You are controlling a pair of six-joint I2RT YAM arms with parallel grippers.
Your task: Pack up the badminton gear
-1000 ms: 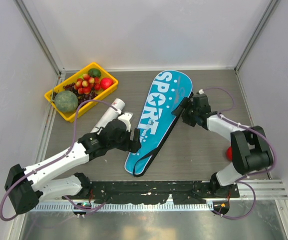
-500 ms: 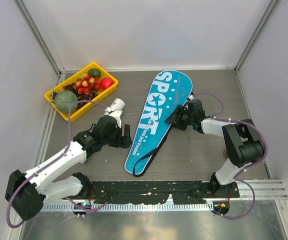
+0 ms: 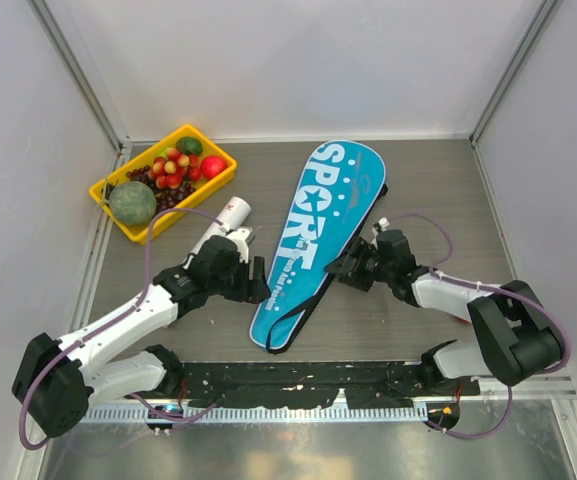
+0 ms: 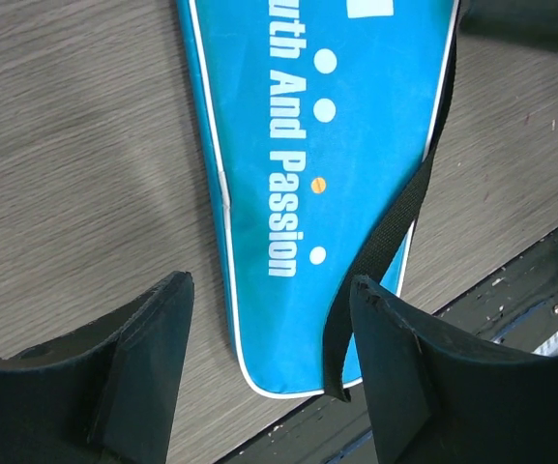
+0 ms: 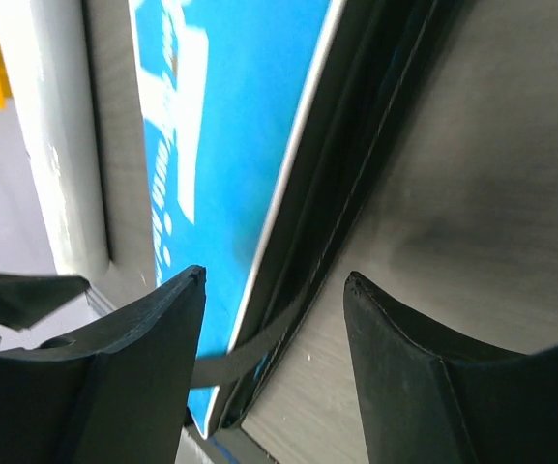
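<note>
Right arm slid nearer along racket bag (image 3: 313,215); left end effector (image 4: 271,285), right end effector (image 5: 276,275) gape empty; tube (image 3: 226,215) half-hidden.

1. The racket bag (image 3: 318,200) lies in the middle of the table (image 3: 408,190).
2. The fruit tray (image 3: 196,198) sits back left.
3. The tube (image 3: 218,228) lies between them.
4. The left gripper (image 3: 256,287) is left of the bag, the right gripper (image 3: 336,270) right of it.

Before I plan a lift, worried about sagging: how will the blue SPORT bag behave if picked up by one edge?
Probably floppy: the blue SPORT bag seems soft fabric, lying flat. Its loose black strap would likely dangle and snag.
</note>
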